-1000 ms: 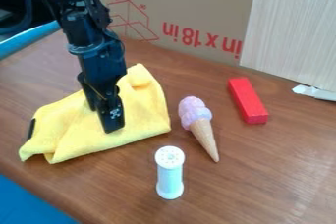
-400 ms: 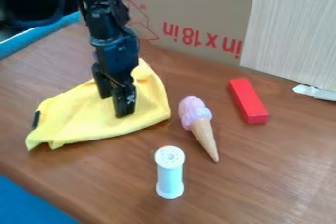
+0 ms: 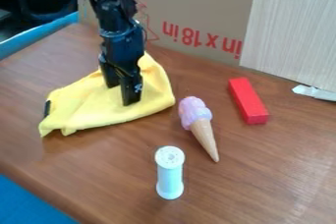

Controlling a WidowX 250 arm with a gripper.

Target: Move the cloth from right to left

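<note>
1. The yellow cloth [image 3: 98,112] lies rumpled on the left half of the brown wooden table [image 3: 263,183], spread broad at its near edge and narrowing toward the far side. Soft folds run across it.
2. From where I stand, the black gripper [image 3: 123,96] points down onto the cloth, right of its middle. Its two fingers are apart, with yellow fabric around them. The arm [image 3: 113,14] rises from there to the far left.
3. A small black item [image 3: 46,108] sits against the cloth's left edge.
4. Just beside the cloth's right side lies a toy ice cream cone [image 3: 195,115], pink-lilac scoop at the far end, tan tip aimed near and a little right.
5. Nearer, a pale blue cylinder with white ends [image 3: 170,176] stands upright, small dots on its top.
6. Farther right, a red block [image 3: 248,101] lies at a slant.
7. A white object [image 3: 314,92] rests at the far right.
8. Behind stand brown cardboard [image 3: 203,2] with red print and, to its right, a pale wood-grain panel [image 3: 292,31].
9. Blue surfaces show at the near left [image 3: 26,203] and far left.
</note>
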